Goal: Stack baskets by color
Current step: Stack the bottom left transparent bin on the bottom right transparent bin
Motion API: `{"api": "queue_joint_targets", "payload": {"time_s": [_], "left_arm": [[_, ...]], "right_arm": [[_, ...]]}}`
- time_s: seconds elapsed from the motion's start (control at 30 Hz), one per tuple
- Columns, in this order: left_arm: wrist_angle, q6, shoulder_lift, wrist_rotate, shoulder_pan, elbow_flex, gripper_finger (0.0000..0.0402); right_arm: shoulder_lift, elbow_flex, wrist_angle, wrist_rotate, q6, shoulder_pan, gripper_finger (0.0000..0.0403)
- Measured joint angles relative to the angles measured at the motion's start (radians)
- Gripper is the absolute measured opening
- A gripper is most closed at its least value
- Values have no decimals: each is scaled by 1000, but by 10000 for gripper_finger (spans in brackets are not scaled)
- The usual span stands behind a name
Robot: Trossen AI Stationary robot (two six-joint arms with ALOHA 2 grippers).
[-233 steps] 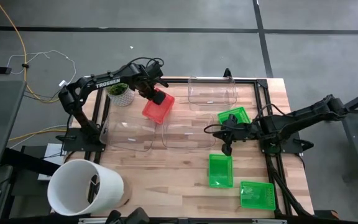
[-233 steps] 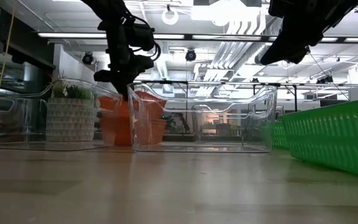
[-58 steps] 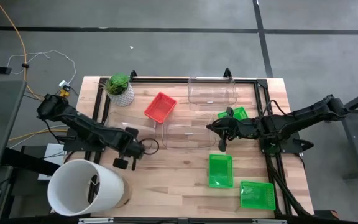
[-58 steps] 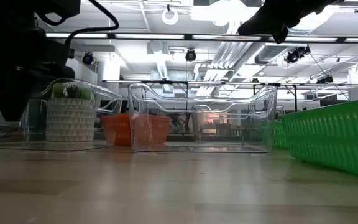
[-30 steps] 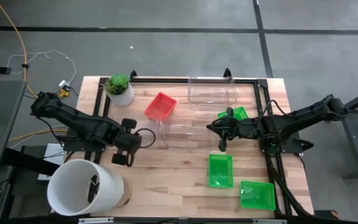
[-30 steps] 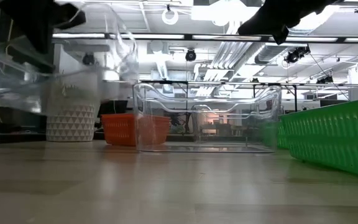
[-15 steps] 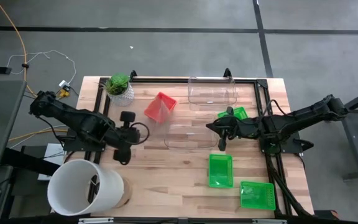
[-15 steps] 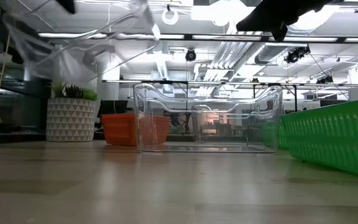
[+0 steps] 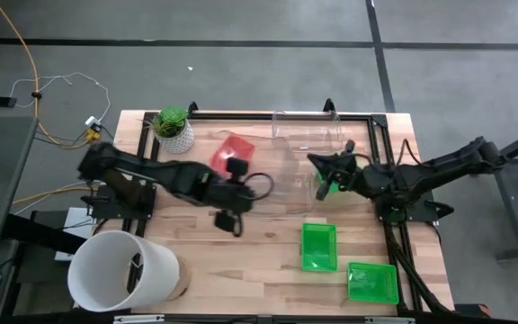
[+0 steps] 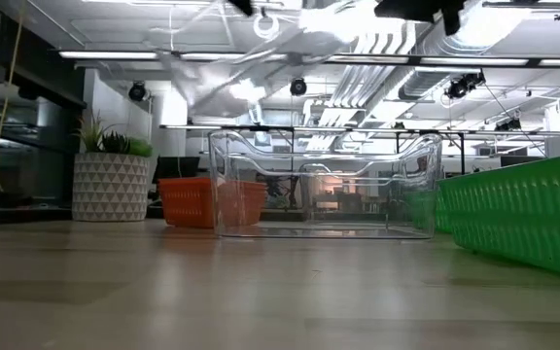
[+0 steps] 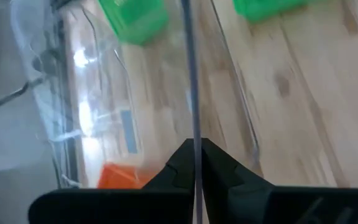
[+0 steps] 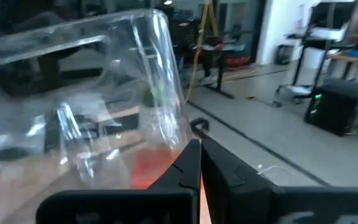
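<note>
The left arm carries 1 clear basket (image 9: 286, 171) aloft mid-surface, left fingers (image 11: 194, 163) pinching one wall, right fingers (image 12: 199, 163) shut on nothing; a knock could tear it loose.

red basket (image 9: 232, 148) | green baskets (image 9: 319, 247) | clear basket (image 10: 324, 185) | white bucket (image 9: 121, 271)

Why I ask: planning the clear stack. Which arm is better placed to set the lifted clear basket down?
Left. The left gripper is shut on the lifted clear basket, pinching its wall, above the middle of the table, where another clear basket rests. The right gripper is merely shut beside it.
</note>
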Motion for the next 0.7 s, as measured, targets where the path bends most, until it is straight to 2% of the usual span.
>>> {"api": "queue_joint_targets", "payload": {"time_s": [0.17, 0.33, 0.5, 0.7], "left_arm": [[27, -65, 165, -41, 10, 182, 0], [49, -161, 302, -83, 3, 297, 0], [29, -194, 414, -82, 3, 336, 0], [-24, -214, 474, -69, 3, 337, 0]], "right_arm": [[-63, 8, -23, 114, -27, 25, 0], [-118, 8, -90, 122, -8, 28, 0], [-132, 8, -152, 125, 39, 28, 0], [-129, 8, -200, 133, 71, 28, 0]]}}
